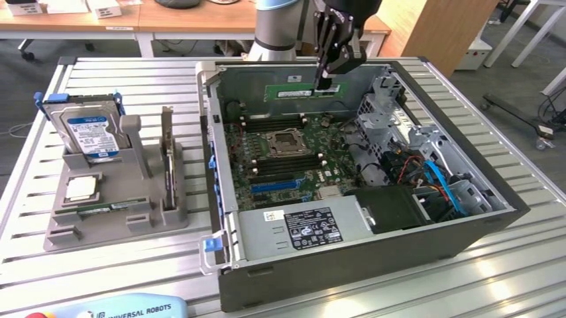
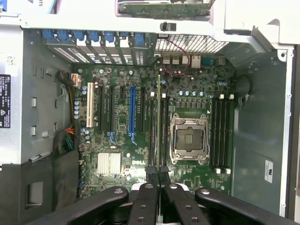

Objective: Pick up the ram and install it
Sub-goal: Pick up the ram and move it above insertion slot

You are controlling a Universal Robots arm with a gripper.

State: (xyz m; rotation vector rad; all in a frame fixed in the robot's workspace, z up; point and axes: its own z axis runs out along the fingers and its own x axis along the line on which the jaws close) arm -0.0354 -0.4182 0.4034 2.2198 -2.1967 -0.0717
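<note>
Surface (image 1: pixel 132 271): ribbed bare metal, dull sheen. Computer case (image 1: pixel 354 265): matt grey metal; holder (image 1: pixel 115 225): matt grey plastic. Ram (image 1: pixel 296 93): matt green circuit board; hand (image 1: pixel 325 85): smooth black, satin finish, material unclear.

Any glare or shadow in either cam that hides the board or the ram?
Exterior view: strong glare on the table slats, the drive-bay corner of the case in shadow, the ram in the gripper evenly lit. Wrist view: case rim washed out white, motherboard evenly lit, corner by the cables dark, ram edge-on.
</note>
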